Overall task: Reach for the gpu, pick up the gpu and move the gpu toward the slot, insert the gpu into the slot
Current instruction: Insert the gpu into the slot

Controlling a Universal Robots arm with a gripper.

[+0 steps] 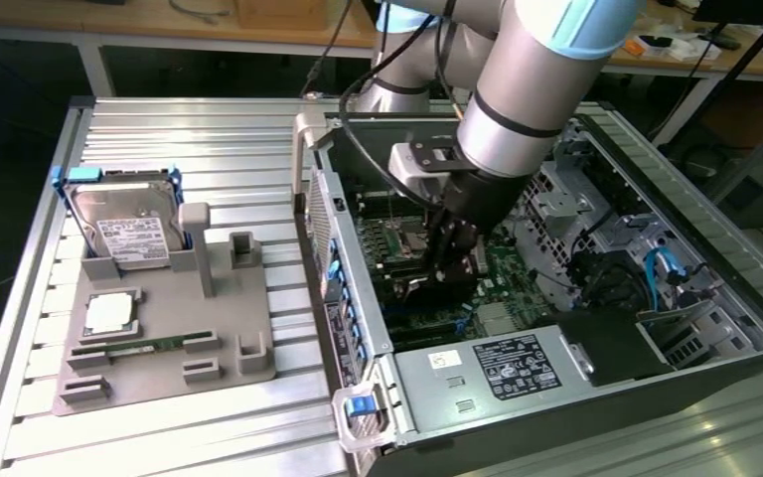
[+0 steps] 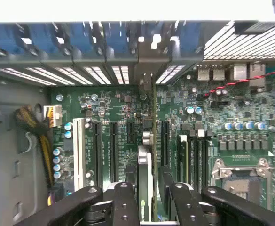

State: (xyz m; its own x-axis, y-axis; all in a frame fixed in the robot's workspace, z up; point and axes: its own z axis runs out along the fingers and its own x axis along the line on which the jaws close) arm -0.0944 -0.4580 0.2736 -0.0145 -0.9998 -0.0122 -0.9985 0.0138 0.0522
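Exterior view: the arm reaches down into the open computer case (image 1: 554, 328) that lies on the slatted tabletop (image 1: 223, 129). The end effector (image 1: 437, 280) is low over the green motherboard (image 1: 499, 273), deep among the components. On the exterior view's left, a grey fixture tray (image 1: 156, 348) carries a hard drive (image 1: 123, 229) standing upright, a memory stick (image 1: 143, 345) lying flat, and a silver chip (image 1: 110, 313). No card remains on the tray, so the pick-up looks done.

Wrist view: the end effector (image 2: 149, 197) is closing onto the gpu (image 2: 146, 160), fingers (image 2: 125, 202) not yet pressed to either face. The card is seen edge-on, standing upright on its thin edge, its long axis running along the board toward the case's rear wall, where the bracket end meets the vented slot covers (image 2: 118, 73). It sits in line with the row of card connectors; the slot itself is hidden under the card.

Judgement: carrying is finished, and insertion is under way or nearly complete. I cannot tell whether the card is fully seated.
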